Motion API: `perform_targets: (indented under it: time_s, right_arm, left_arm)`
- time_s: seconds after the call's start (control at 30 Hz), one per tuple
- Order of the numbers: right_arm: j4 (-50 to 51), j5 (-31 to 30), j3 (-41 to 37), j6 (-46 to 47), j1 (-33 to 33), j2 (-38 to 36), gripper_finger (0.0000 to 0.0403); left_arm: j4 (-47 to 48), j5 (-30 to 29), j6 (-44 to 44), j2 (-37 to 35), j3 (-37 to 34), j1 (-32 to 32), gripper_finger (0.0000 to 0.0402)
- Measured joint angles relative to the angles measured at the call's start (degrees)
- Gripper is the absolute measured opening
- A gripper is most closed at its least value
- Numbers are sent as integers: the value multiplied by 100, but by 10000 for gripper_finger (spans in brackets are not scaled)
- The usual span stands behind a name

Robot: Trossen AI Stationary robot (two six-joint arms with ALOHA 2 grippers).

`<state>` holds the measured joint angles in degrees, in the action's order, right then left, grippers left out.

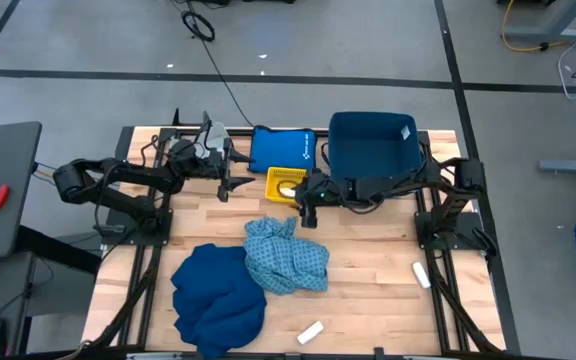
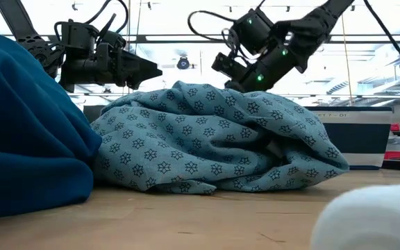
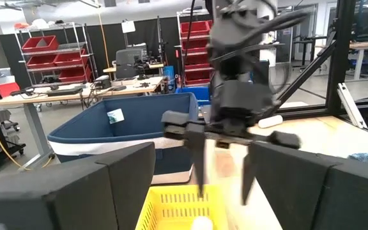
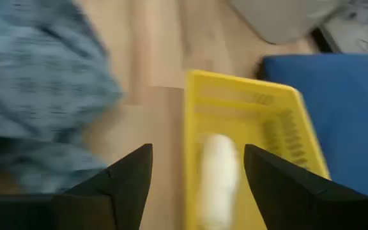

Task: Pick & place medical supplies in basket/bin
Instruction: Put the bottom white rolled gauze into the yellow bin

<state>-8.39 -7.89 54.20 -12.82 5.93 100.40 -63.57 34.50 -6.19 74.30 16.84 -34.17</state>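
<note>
A small yellow basket [image 1: 286, 184] stands on the table with one white roll [image 4: 218, 179] lying in it. My right gripper [image 1: 306, 205] [image 4: 197, 156] hangs open and empty just above the basket's near right corner, fingers pointing down. My left gripper [image 1: 233, 183] hovers open and empty left of the basket, pointing toward it. The patterned light-blue cloth [image 1: 283, 255] lies crumpled at mid-table, its left edge against the dark-blue cloth [image 1: 218, 290]. Two more white rolls [image 1: 311, 332] [image 1: 421, 274] lie on the wood near the front and right. I see no vials.
A big dark-blue bin [image 1: 373, 145] stands at the far right behind the right arm. The flat blue pouch [image 1: 281, 148] lies behind the basket. Bare wood shows between the patterned cloth and the table's right side. Metal frame rails run along both table sides.
</note>
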Motion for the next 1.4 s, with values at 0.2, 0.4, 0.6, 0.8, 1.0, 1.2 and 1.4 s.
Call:
perform_targets:
  time_s: [0.2,0.4,0.6,0.8,1.0,1.2,1.4]
  right_arm:
    - [1225,2,622,-31,-558,-2,254]
    - [2374,19,1147,52,-1138,-4,254]
    - [3361,178,1659,479,-1770,-7,254]
    - [3827,196,1960,1105,-2467,-11,254]
    - [3818,195,2041,1939,-3052,-11,254]
    - [3598,190,2043,2832,-3542,89,254]
    - [3002,192,2043,3232,-3880,462,254]
  left_arm:
    - [17,0,6,0,0,0,259]
    - [46,0,12,0,0,0,259]
    - [97,0,21,0,0,0,259]
    - [392,-23,-105,0,0,0,259]
    - [420,-84,-187,0,0,4,259]
    - [421,-151,-229,0,0,4,259]
    - [426,-295,-298,0,0,2,259]
